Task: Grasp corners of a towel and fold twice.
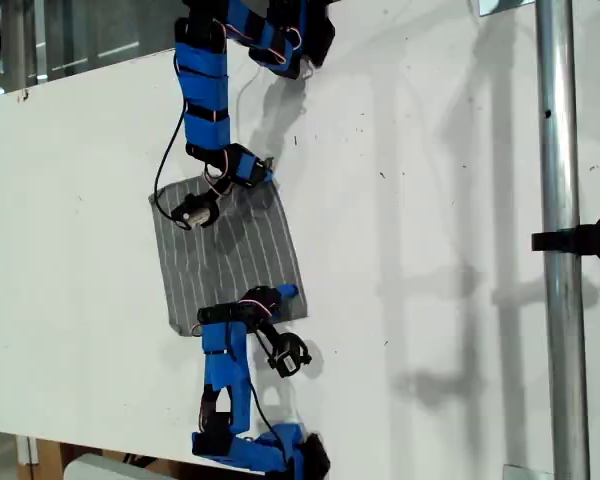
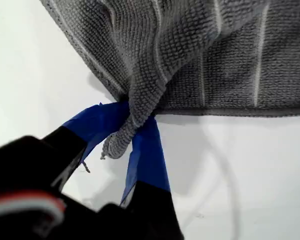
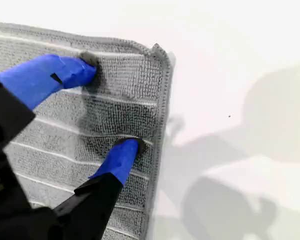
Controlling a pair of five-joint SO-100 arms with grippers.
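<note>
The grey striped towel [image 1: 230, 250] lies spread flat on the white counter [image 1: 430, 250], between the two blue arms in the exterior view.

My first hand [image 2: 130, 131] is clamped on a corner [image 2: 121, 140] of the towel: the cloth is bunched into a pinched wad between the two blue fingers [image 2: 146, 155], and the fabric above it is puckered where it pulls up off the counter. My second hand [image 3: 112, 105] stands wide over another corner [image 3: 159, 52], its two fingertips [image 3: 126, 150] pressing down on the striped fabric just inside the hemmed edge, with nothing gripped between them yet.

Which arm in the exterior view is which I cannot tell with certainty; one works at the towel's upper edge in that view, the other at its lower edge.

I judge this to be the grasping step before the first fold, half done: one corner is secured, the other only straddled. The next move calls for my second hand to close so that it gathers the cloth near the hem, and then for both to lift together and carry their edge across to the opposite one.
</note>
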